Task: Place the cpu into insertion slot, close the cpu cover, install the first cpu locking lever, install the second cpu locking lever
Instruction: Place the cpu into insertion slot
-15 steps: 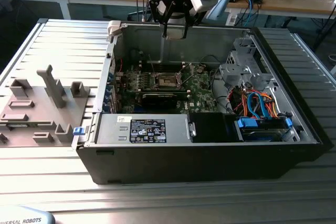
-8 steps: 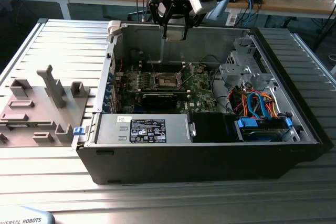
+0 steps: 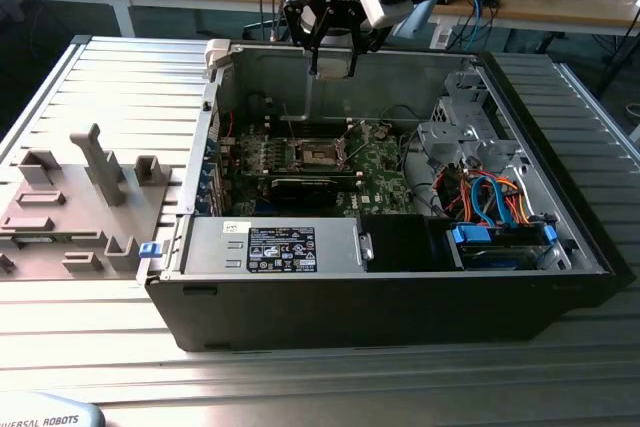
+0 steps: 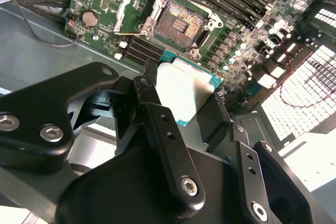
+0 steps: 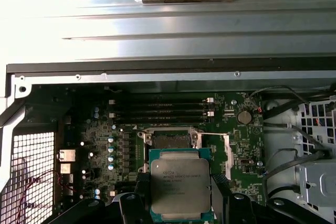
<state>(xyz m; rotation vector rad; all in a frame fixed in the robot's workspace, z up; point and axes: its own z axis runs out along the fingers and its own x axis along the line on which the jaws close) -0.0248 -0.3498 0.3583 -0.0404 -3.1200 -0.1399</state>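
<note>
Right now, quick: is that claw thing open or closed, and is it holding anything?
The gripper is partly open, holding the cpu by two opposite edges above the motherboard.

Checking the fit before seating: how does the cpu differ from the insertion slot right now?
The cpu has a dull silver-grey top; the insertion slot is a dark square with a metal rim. The cpu is clamped in the gripper, off the motherboard; the insertion slot sits fixed on it, empty. Both are square, with outlines that look matched.
</note>
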